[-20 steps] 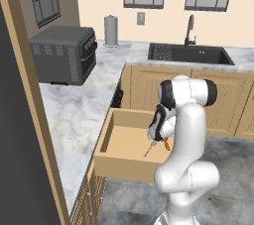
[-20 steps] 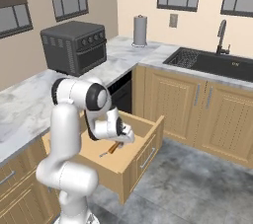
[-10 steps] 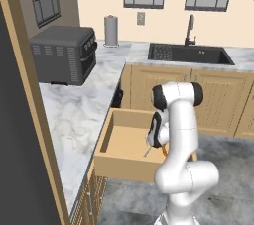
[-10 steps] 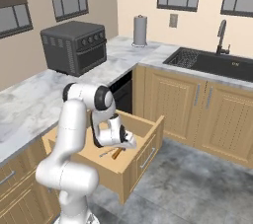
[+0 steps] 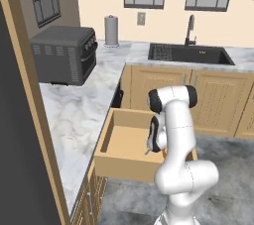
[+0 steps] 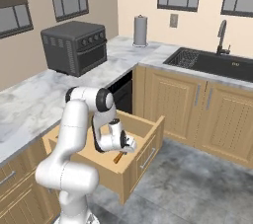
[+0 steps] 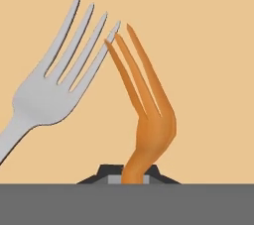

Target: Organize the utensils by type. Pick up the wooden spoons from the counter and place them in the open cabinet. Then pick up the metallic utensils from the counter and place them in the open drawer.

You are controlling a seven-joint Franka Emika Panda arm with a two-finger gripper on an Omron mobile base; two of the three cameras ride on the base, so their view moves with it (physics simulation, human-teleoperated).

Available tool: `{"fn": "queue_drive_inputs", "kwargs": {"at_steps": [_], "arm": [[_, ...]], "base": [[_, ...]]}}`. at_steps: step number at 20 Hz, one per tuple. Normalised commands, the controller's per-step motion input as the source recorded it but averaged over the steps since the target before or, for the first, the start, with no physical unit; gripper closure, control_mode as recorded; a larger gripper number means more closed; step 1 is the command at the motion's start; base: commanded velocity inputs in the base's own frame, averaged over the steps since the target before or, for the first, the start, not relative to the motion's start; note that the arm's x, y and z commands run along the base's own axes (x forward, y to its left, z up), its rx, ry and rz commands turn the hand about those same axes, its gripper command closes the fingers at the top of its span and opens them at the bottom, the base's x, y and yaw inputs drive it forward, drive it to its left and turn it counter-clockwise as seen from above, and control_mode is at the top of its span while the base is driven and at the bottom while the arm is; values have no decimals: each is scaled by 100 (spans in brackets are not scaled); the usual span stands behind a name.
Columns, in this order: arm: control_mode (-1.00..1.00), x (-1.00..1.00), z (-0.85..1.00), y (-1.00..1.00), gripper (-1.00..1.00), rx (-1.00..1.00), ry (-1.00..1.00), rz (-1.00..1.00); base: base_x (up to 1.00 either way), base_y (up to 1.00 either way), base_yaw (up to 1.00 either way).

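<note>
You're in a corner kitchen with a marbled counter [image 5: 79, 120] running along two walls; the open drawer [image 6: 143, 136] juts out below it, near the corner. Your gripper [image 6: 123, 149] is down inside the drawer toward its front, fingers closed on the stem of an orange-brown fork [image 7: 144, 115] whose long axis runs straight away from the fingers, tines forward over the plain tan floor. A silver fork [image 7: 54, 85] lies on that floor just beside it, angled so the two sets of tine tips nearly meet; I can't tell if they touch. That's your one obstruction for setting down. The toaster oven [image 5: 64, 53], paper towel roll [image 5: 111, 30] and sink [image 5: 191, 53] sit well apart.
</note>
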Motion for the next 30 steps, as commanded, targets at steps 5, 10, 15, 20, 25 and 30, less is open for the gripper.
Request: {"fn": "queue_drive_inputs", "kwargs": {"at_steps": [5,10,15,20,25,30], "arm": [[-100,31,-37,-39,100,4,0,0],[-100,10,-38,-71,100,12,-1,0],[-100,1,-24,-69,-100,14,-6,0],[-100,6,-5,-44,-100,11,-5,0],[-100,-1,49,-7,-100,8,-2,0],[-100,-29,100,6,-100,-9,2,0]], "base": [[0,0,0],[0,0,0],[0,0,0],[0,0,0],[0,0,0],[0,0,0]]}}
